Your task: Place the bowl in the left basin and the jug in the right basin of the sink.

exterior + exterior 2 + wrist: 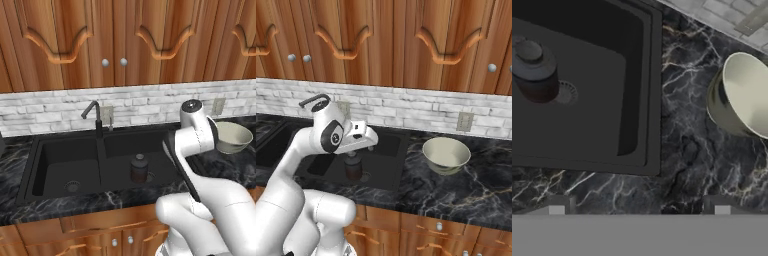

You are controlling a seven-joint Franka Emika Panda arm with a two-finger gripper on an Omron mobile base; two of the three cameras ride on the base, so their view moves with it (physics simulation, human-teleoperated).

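Hovering above the dark marble bench [682,150], the fingers [639,210] are spread wide and hold nothing, their tips pointing down at the strip of bench between the sink's right rim and the bowl [744,97]. The jug [139,167] already stands upright in the right basin [150,150] of the sink [30,170], beside the drain, so that half of the task looks done. The bowl is not yet moved: it sits upright on the bench to the right of the sink, towards the back edge near the tiled wall, well apart from the left basin [65,162] it has to reach. The main risk, as I judge it, lies in gripping the bowl: its wall is thin and flared, so a pinch on the rim taken off-centre or too shallow could let it tip or slip out during the lift. The carry is also long, since the bowl must cross the right basin and the divider; a low path could knock the jug over or catch the faucet [95,117] that rises at the back of the divider. Releasing from too high could make the bowl land tilted, roll, or settle on the divider instead of squarely in the narrower basin.
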